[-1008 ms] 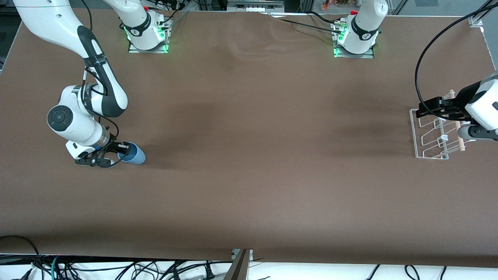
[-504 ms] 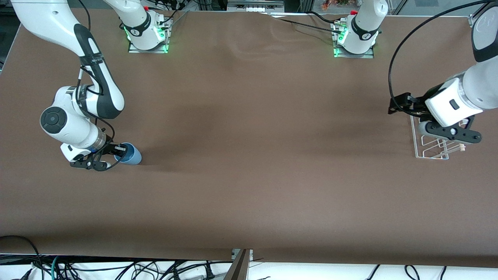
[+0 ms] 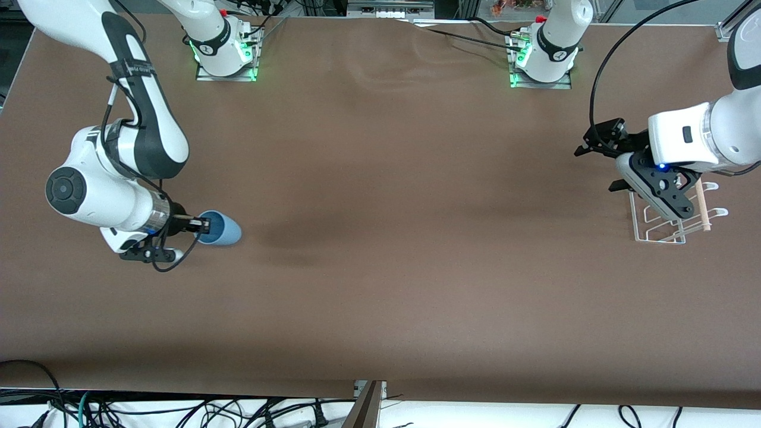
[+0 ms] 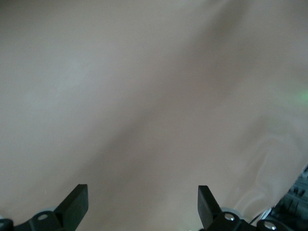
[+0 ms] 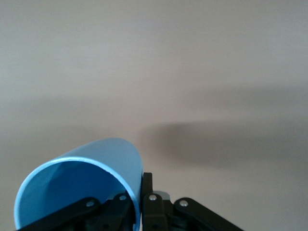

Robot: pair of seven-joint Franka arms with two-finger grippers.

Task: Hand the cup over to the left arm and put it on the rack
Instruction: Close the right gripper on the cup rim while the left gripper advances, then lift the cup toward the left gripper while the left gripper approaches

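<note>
Over table, right pincer (image 3: 201,226) grips tilted cup (image 3: 221,228) rim.

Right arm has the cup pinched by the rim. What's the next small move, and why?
Probably carry the cup toward mid-table for the handover. The right gripper is shut on its rim, holding it tipped on its side above the table, while the left gripper hangs open beside the rack, with much bare table between them.

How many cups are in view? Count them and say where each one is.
1. The cup is gripped at its rim by the right gripper, over the right arm's end of the table. None shows at the rack, which the left gripper partly covers.
</note>
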